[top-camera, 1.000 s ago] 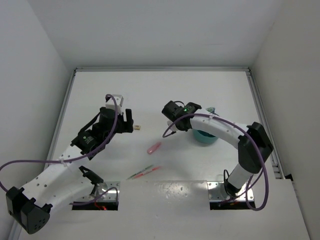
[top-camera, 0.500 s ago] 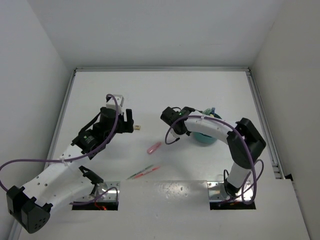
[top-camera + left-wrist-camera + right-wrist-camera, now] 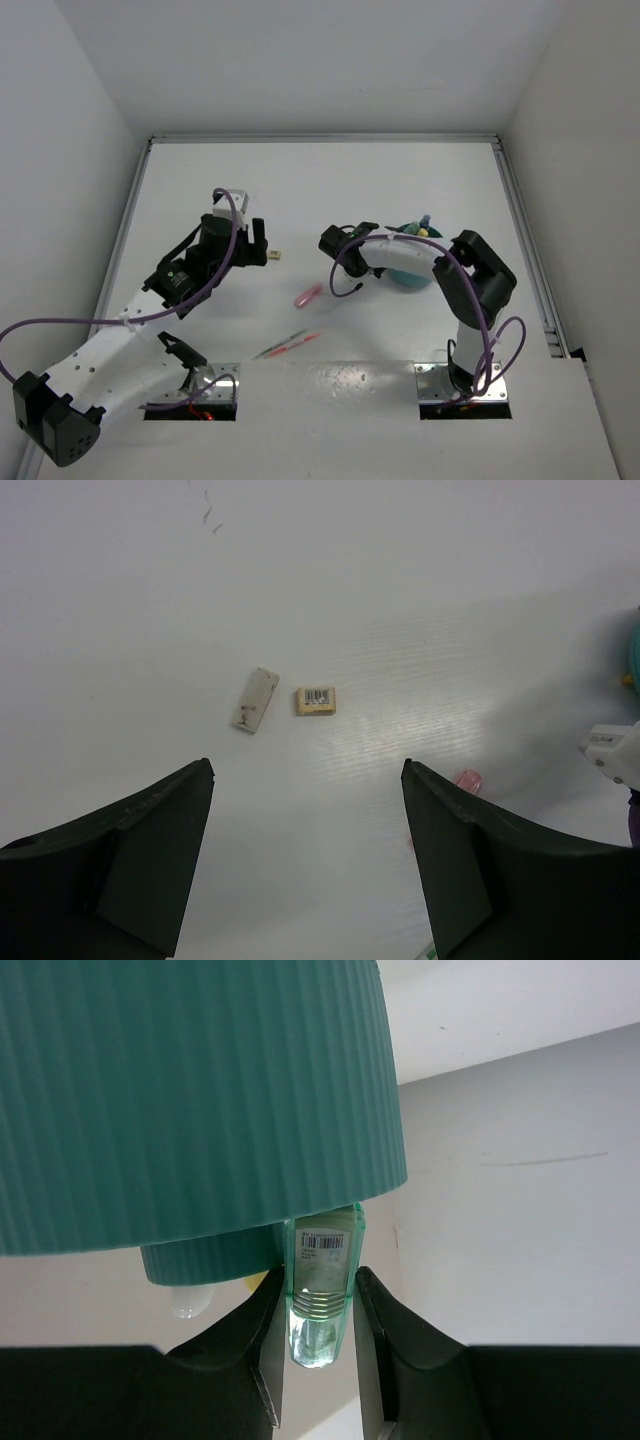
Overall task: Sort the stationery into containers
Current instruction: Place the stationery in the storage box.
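My left tool [image 3: 305, 770] hangs wide open and empty above the white counter [image 3: 400, 190], and the two beige blocks [image 3: 255, 700] lie just beside each other on the bare surface beyond its tips. My right tool [image 3: 318, 1282] is closed on a clear tube [image 3: 320, 1305] with a barcode label, whose far end is at the ribbed wall of the teal cup [image 3: 190, 1090]. Plain white walls [image 3: 300, 60] enclose the counter on three sides, and a pink marker [image 3: 308, 295] and thin pens [image 3: 287, 345] lie loose between my arms.

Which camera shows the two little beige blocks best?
Left wrist: the barcoded block and worn block lie side by side, apart. The top view shows just a speck; the right wrist view shows neither.
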Robot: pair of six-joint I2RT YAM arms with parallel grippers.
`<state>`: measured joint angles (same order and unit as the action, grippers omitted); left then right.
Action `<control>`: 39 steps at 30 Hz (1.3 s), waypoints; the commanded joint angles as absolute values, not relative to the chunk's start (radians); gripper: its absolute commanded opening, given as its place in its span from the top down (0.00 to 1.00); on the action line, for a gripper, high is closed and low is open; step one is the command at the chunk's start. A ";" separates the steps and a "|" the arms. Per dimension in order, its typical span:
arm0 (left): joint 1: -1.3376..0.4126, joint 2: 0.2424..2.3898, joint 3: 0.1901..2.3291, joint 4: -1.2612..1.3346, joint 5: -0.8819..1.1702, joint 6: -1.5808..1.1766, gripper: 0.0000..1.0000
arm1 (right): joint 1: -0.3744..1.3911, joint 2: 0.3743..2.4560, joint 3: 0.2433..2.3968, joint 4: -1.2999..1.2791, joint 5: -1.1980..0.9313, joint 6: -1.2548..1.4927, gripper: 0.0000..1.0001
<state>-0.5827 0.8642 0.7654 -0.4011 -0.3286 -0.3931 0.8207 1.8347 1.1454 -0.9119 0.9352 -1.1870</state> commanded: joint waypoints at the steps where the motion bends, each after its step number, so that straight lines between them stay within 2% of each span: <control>1: -0.578 0.862 0.773 -0.367 -0.324 -0.379 0.18 | 0.827 1.848 1.126 -0.911 0.977 -1.204 0.95; 4: -0.578 0.862 0.773 -0.367 -0.324 -0.379 0.18 | 0.836 1.858 1.126 -0.902 0.986 -1.204 0.94; 12: -0.578 0.862 0.773 -0.367 -0.324 -0.379 0.18 | 0.845 1.858 1.126 -0.902 0.986 -1.204 0.82; 21: -0.578 0.862 0.773 -0.367 -0.333 -0.379 0.18 | 0.854 1.839 1.135 -0.893 0.977 -1.204 0.76; 22: -0.578 0.862 0.773 -0.367 -0.333 -0.379 0.18 | 0.854 1.839 1.135 -0.893 0.977 -1.204 0.63; 23: -0.578 0.862 0.773 -0.367 -0.333 -0.379 0.18 | 0.854 1.839 1.135 -0.893 0.977 -1.204 0.61; 33: -0.578 0.862 0.782 -0.367 -0.333 -0.379 0.18 | 0.864 1.830 1.147 -0.870 0.977 -1.204 0.60; 39: -0.578 0.862 0.782 -0.367 -0.333 -0.379 0.18 | 0.884 1.787 1.267 -0.781 0.931 -1.204 0.75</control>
